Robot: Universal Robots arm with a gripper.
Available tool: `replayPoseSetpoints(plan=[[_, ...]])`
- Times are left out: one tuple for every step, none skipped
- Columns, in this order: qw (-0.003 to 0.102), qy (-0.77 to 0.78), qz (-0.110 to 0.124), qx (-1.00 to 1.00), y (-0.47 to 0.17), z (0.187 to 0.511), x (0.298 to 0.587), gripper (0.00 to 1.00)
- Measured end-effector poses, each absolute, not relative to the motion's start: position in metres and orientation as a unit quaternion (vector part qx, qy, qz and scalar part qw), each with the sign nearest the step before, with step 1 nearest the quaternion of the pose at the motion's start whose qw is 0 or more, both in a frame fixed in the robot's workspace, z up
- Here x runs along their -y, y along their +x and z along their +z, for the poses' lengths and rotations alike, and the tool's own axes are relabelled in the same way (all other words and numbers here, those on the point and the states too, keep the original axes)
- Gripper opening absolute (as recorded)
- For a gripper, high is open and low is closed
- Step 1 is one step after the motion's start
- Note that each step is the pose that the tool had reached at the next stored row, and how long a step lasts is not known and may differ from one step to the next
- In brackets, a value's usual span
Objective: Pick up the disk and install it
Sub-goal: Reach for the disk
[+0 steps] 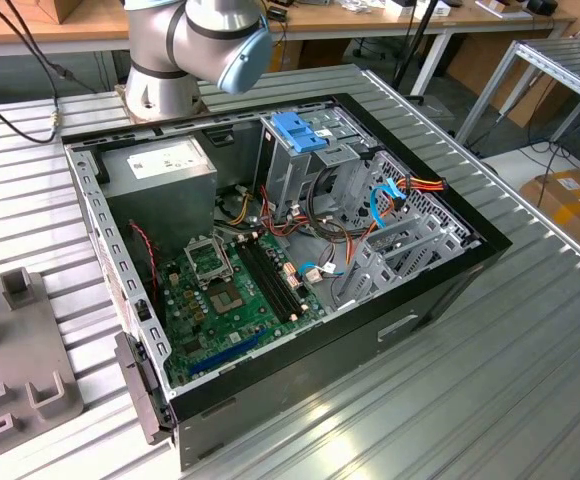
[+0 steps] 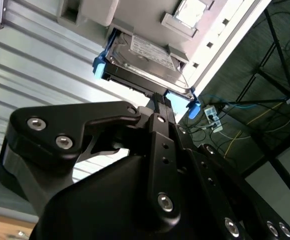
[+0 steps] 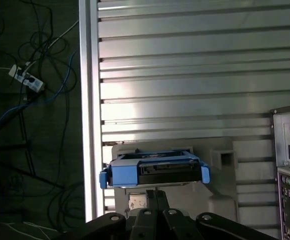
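Note:
The disk (image 3: 155, 172) is a dark grey drive in a bright blue caddy. It stands upright in a grey holder plate (image 3: 220, 195) near the table's edge, and it appears again in the second wrist view (image 2: 142, 57). My gripper (image 3: 155, 192) points at the middle of the disk's near edge, seen also as black linkage (image 2: 160, 100) in the second wrist view. Its fingers stand together with almost no gap and nothing between them. Whether the tips touch the caddy cannot be told.
An open computer case (image 1: 490, 245) lies on the ribbed metal table (image 1: 510, 380), with the motherboard (image 1: 235, 290), a metal drive cage (image 1: 410, 245) and a fixed blue bracket (image 1: 298, 130) inside. The arm's base (image 1: 160, 90) stands behind it. Beyond the table rail (image 3: 87, 125) is floor with cables.

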State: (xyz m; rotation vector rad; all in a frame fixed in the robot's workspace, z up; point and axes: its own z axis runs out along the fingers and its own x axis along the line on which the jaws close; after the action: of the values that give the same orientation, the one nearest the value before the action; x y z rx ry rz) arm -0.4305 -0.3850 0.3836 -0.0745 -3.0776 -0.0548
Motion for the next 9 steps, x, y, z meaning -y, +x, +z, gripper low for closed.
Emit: replayPoseSetpoints(plan=[[0.031, -0.024, -0.018, 0.999, -0.4328, 0.3835, 0.3850, 0.11], [0.031, -0.023, -0.018, 0.999, -0.4347, 0.3834, 0.3850, 0.11], [0.031, -0.022, -0.017, 0.999, -0.4380, 0.3834, 0.3849, 0.11], [0.031, -0.021, -0.017, 0.999, -0.4398, 0.3832, 0.3849, 0.11], [0.031, -0.021, -0.016, 0.999, -0.4409, 0.3831, 0.3850, 0.11], [0.031, -0.020, -0.016, 0.999, -0.4417, 0.3830, 0.3850, 0.11], [0.031, -0.020, -0.015, 0.999, -0.4422, 0.3830, 0.3850, 0.11], [0.031, -0.020, -0.015, 0.999, -0.4424, 0.3830, 0.3850, 0.11], [0.031, -0.020, -0.015, 0.999, -0.4425, 0.3829, 0.3849, 0.11]])
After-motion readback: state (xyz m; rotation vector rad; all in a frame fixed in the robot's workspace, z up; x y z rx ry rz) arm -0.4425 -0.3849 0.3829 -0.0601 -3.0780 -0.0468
